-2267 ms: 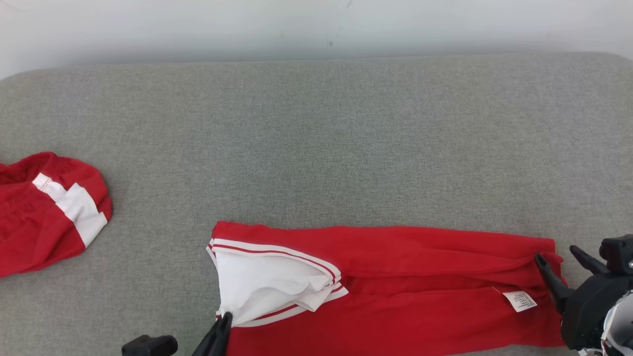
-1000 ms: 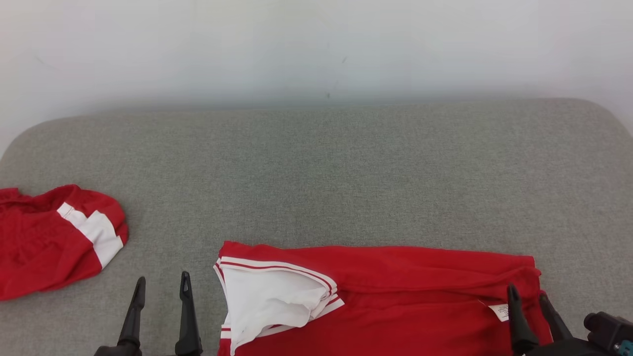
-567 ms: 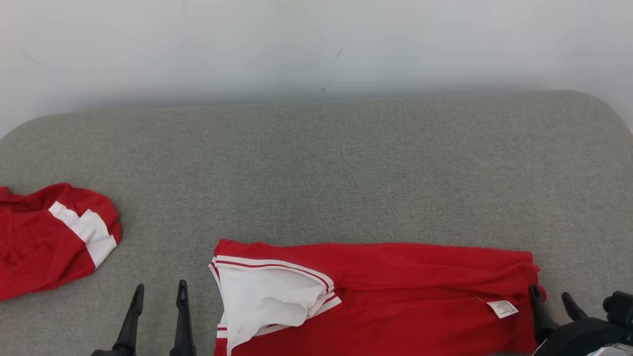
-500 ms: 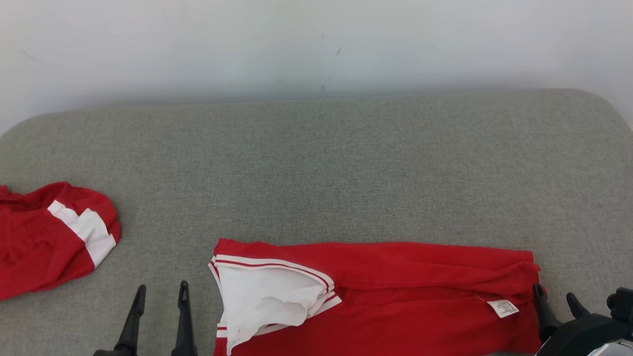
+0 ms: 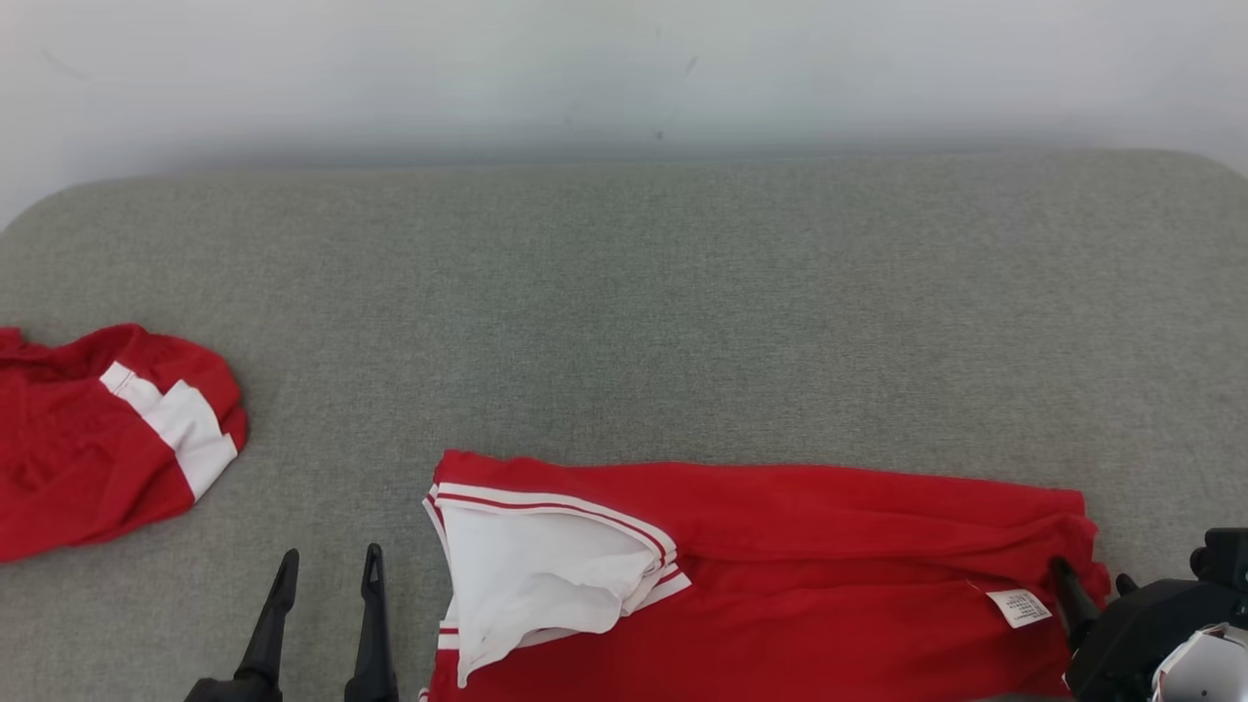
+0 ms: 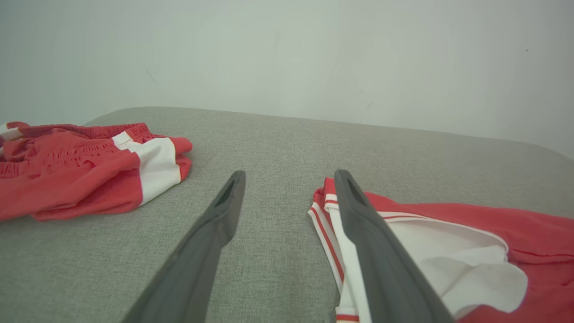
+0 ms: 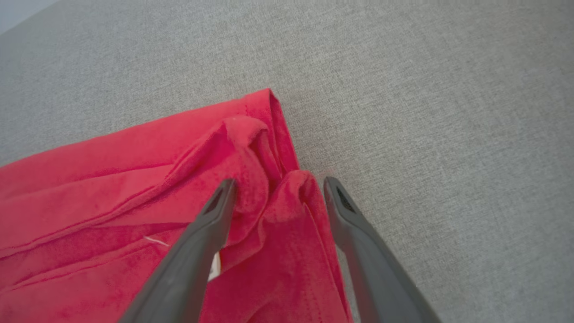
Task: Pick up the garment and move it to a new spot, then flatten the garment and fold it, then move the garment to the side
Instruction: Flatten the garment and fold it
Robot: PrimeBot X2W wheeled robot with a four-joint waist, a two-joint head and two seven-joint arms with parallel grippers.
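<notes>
garment (image 5: 829, 585) is laid lengthwise at 5 o'clock, likely for folding | right gripper (image 5: 1092, 575) at 4 o'clock: fingers spread, its bunched end is straddled, not yet pinched | left gripper (image 5: 327, 575) at 7 o'clock: fingers parted, nothing is held

Grey woven-fabric surface (image 5: 624, 322), rounded far corners; plain pale wall (image 5: 624, 68) behind, few small dark marks.

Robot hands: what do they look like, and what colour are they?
The left gripper and right gripper each have two long, dark grey fingers narrowing to rounded tips, with a little hollow near each tip. Behind the right one sits a chunky black base and a white part.
</notes>
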